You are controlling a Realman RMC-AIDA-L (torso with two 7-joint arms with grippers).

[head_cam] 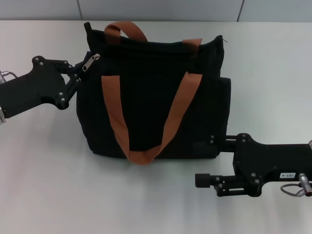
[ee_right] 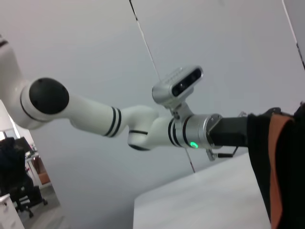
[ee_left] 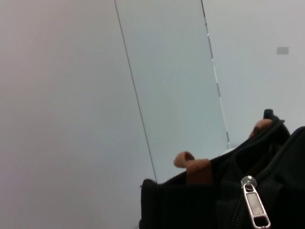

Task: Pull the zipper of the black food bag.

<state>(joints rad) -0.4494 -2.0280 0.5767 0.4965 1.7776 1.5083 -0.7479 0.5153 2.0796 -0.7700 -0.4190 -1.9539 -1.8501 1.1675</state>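
Observation:
The black food bag (head_cam: 151, 97) lies on the white table (head_cam: 44, 165) with its two rust-brown handles (head_cam: 168, 122) spread across it. The silver zipper pull (head_cam: 92, 60) hangs free at the bag's upper left corner, and it also shows in the left wrist view (ee_left: 255, 206). My left gripper (head_cam: 77, 75) is against that corner, just beside and below the pull, with its tip lost against the black fabric. My right gripper (head_cam: 212, 161) is open at the bag's lower right corner. One of its fingers (head_cam: 227, 141) touches the bag's side and the other lies on the table below the bag.
A pale wall runs along the table's far edge behind the bag. The left arm's white links and wrist camera (ee_right: 178, 86) show in the right wrist view, beside the bag's edge (ee_right: 286, 162).

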